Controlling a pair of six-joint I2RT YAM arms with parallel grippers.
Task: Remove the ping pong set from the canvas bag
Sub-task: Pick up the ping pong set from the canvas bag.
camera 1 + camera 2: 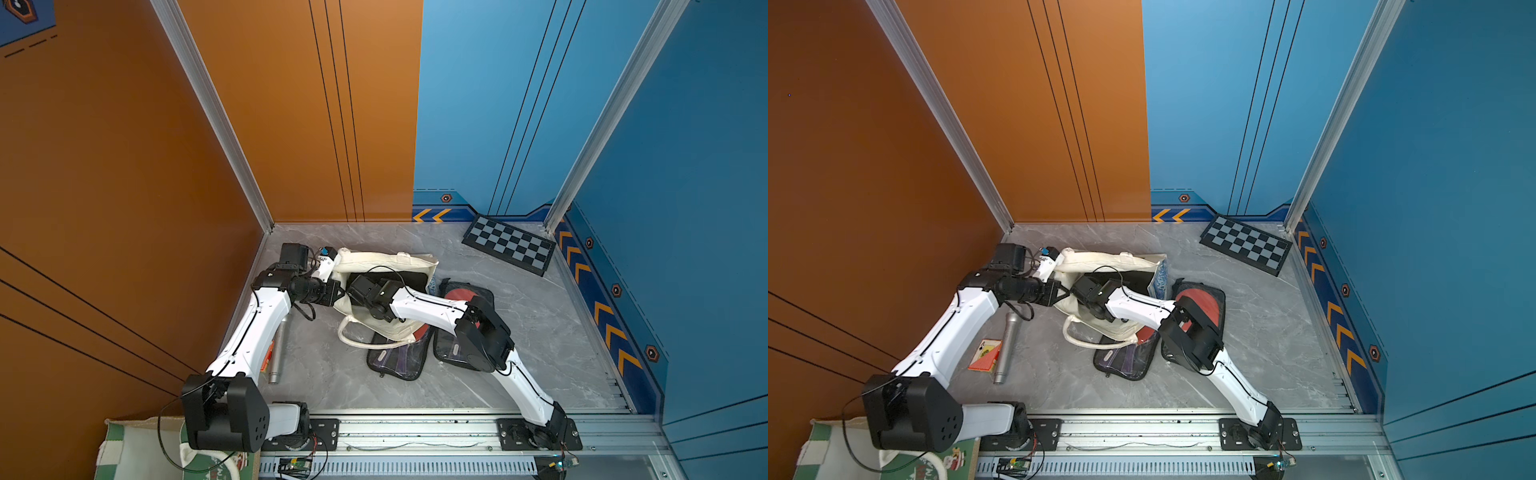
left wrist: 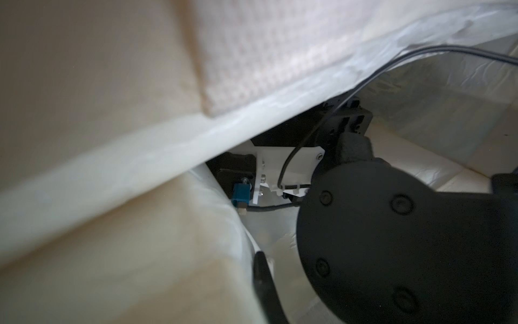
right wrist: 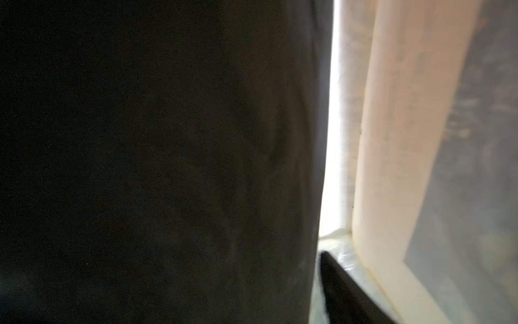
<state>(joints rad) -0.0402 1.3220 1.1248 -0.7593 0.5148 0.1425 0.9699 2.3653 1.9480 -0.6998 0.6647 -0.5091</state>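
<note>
Left claw (image 1: 336,269), fully closed, pinches the canvas bag (image 1: 386,259) rim; right claw (image 1: 355,291) sits inside it, at least partly open, exact opening impossible to tell.

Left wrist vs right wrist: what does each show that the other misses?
Left wrist only: the right arm's black joint housing, white camera mount and blue connector. Right wrist only: a dark surface filling most of the frame; can't tell what. Both: cream fabric of the canvas bag, close up.
</note>
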